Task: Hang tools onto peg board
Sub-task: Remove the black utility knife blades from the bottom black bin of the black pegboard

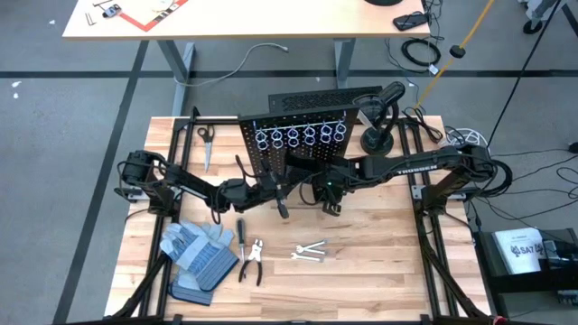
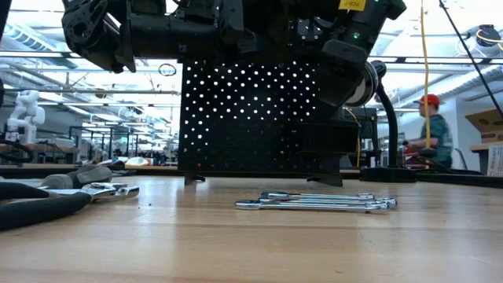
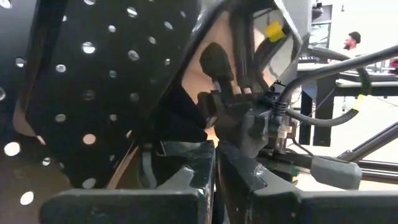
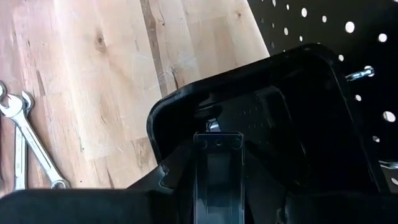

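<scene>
The wooden table (image 1: 379, 271) carries the peg board (image 1: 298, 144), an upright black perforated panel standing at about 12 o'clock from the table's centre, its row of silver ring holders (image 1: 301, 136) along the top. Both arms meet just in front of it. The left gripper (image 1: 282, 206) sits near the board's top edge toward 7 o'clock, its jaws clenched together with nothing seen between them. The right gripper (image 1: 330, 204) is just beside it toward 5 o'clock of the board, over a small black bin (image 4: 261, 124); its fingers stand a little apart, and whether they grasp anything cannot be told. The grey-and-blue gloves (image 1: 200, 255) lie at 8 o'clock, the pliers (image 1: 252, 262) beside them, the silver wrenches (image 1: 310, 252) at 6 o'clock, well apart from both jaws.
</scene>
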Action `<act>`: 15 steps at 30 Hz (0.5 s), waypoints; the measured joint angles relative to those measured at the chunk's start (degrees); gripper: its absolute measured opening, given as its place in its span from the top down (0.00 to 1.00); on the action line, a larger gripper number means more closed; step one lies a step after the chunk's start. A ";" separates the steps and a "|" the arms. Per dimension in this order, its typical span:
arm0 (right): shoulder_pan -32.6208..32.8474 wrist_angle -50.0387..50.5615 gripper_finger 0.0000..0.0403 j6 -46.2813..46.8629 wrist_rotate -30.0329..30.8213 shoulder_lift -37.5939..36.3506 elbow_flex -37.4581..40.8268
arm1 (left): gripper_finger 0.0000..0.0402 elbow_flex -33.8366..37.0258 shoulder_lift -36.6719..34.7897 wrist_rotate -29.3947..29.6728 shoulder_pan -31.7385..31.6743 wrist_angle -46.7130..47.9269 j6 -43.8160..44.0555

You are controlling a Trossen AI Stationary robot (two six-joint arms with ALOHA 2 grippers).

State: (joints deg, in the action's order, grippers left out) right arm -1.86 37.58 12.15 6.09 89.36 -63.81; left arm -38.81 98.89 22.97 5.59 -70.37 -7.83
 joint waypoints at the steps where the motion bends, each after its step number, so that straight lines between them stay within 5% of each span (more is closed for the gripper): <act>1: 0.08 0.20 0.74 -0.15 0.08 0.00 -0.01 | 0.92 0.00 0.00 -0.01 0.15 0.06 -0.02; 15: 1.48 0.53 0.76 -1.08 0.35 -0.02 -0.04 | 0.92 0.00 0.00 0.02 3.96 0.31 -0.03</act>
State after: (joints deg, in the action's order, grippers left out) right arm -0.38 38.11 11.07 6.44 89.34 -63.86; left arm -38.81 98.89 22.98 9.55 -70.06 -7.86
